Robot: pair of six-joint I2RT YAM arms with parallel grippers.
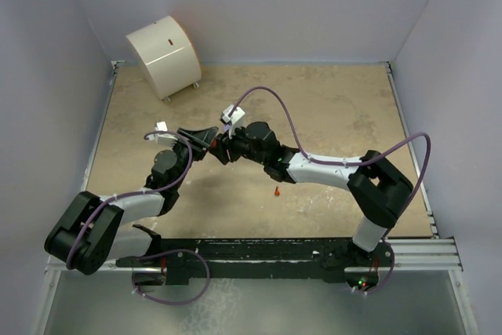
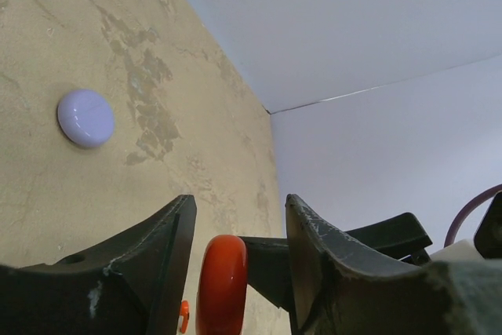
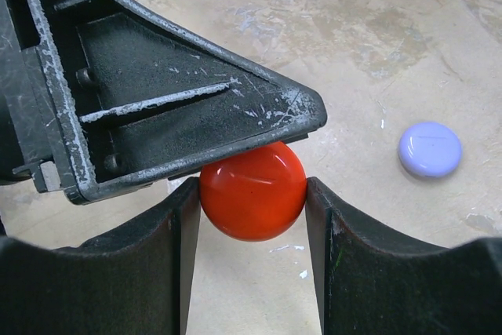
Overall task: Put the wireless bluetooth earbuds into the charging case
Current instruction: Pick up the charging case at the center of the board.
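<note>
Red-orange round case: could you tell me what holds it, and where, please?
The right gripper clamps the glossy red-orange round case by opposite sides of its rim; the left gripper straddles it, grip unclear.

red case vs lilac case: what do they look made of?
red case: likely hard moulded plastic, glossy, with crisp light reflections on its dome. lilac case: probably plastic too, with a smoother satin finish, softer sheen and a faint seam line across the top.
</note>
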